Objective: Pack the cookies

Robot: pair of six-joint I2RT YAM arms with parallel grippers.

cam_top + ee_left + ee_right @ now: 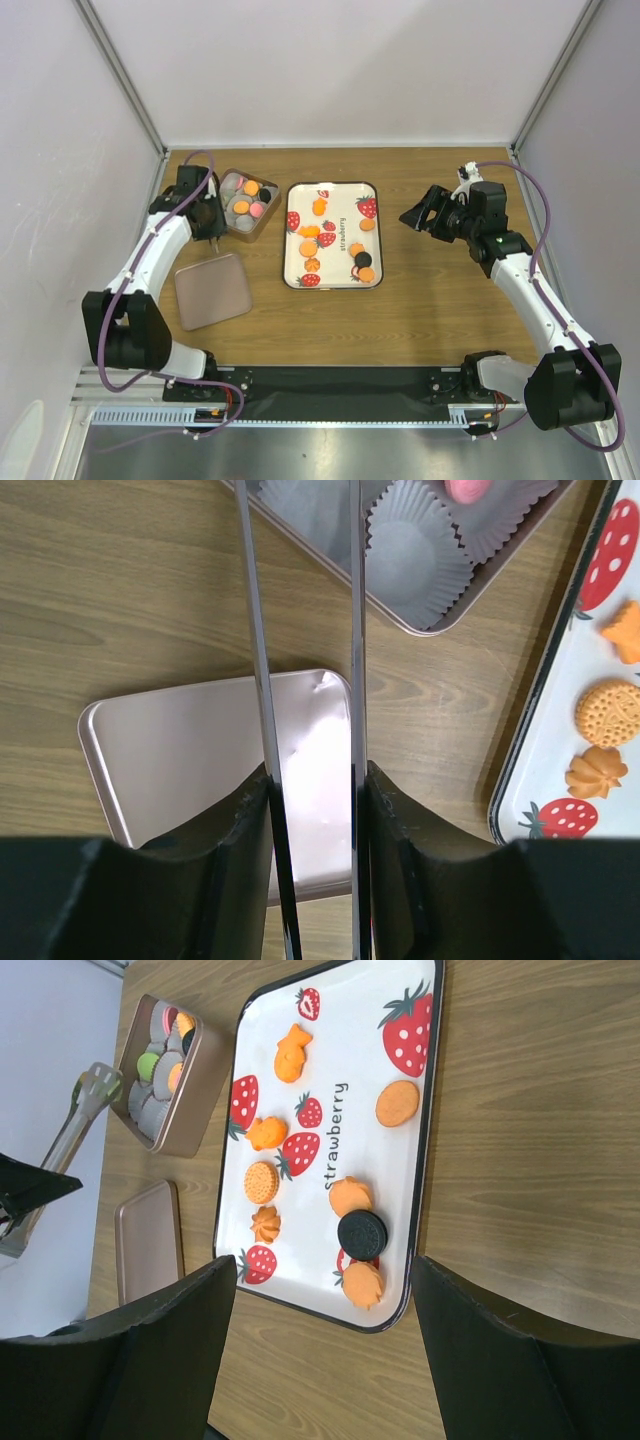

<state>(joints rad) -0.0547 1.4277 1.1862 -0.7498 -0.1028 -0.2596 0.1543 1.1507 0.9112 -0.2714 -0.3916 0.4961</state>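
Several orange cookies (309, 247) and a black one (357, 260) lie on the white strawberry-print tray (335, 262). More cookies, orange, pink and black (248, 187), sit in paper cups in the metal tin (245, 236). My left gripper (205, 225) is shut on metal tongs (300, 630), whose blades reach over the tin's near corner (420, 620); their tips are out of frame only in the left wrist view. My right gripper (418, 215) is open and empty, raised to the right of the tray. In its wrist view the gripper (322, 1265) frames the tray's corner and the black cookie (361, 1232).
The tin's flat lid (212, 290) lies on the wood table left of the tray, below my left gripper, and shows in the left wrist view (180, 750). White walls close in the table on three sides.
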